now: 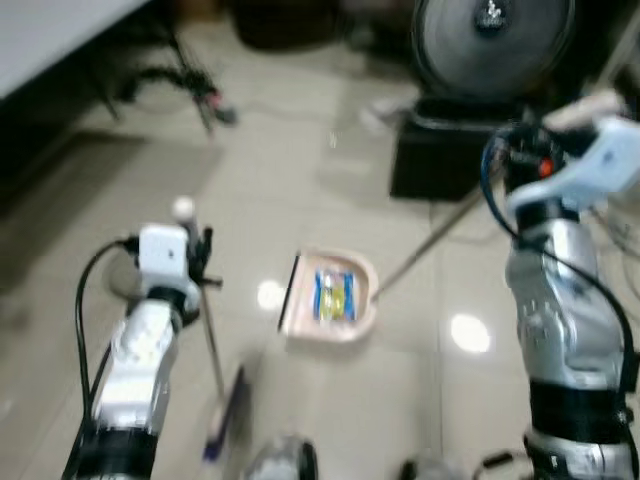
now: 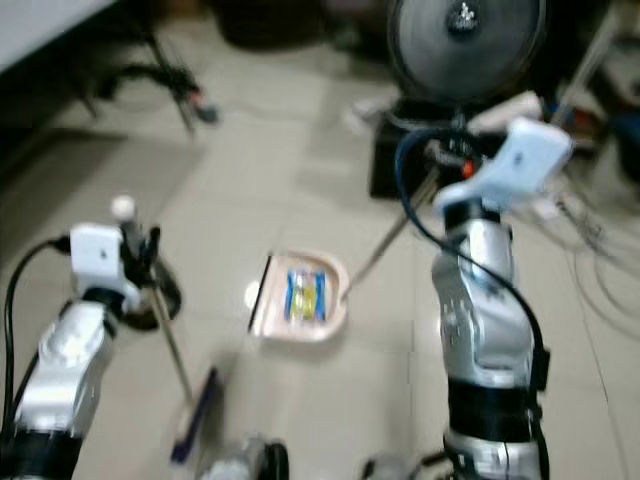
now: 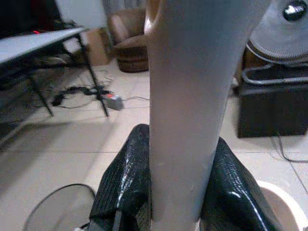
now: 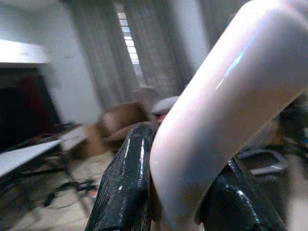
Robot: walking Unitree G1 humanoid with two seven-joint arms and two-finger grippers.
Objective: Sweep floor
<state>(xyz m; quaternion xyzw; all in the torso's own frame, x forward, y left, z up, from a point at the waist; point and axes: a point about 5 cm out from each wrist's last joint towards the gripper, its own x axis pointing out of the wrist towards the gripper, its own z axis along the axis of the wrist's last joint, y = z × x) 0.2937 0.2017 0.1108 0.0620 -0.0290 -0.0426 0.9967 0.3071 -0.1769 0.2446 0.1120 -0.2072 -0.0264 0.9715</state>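
Beige dustpan (image 1: pixel 332 300): centre of frame above tiled floor (image 1: pixel 300 180), yellow-blue wrapper (image 1: pixel 333 295) inside, long handle (image 1: pixel 430 240) running up-right.
Broom (image 1: pixel 215 380): lower left, thin stick upright, bristle head near bottom edge.
Left gripper (image 3: pixel 175 192): fingers pinched on broom stick.
Right gripper (image 4: pixel 178 187): fingers clamped on pale dustpan handle, upper right.
Fan (image 1: pixel 495 40): top right, behind dustpan.

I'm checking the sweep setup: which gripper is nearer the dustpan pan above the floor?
Left. The left gripper holds the broom handle just beside the dustpan; the right gripper grips the dustpan's long handle farther up.
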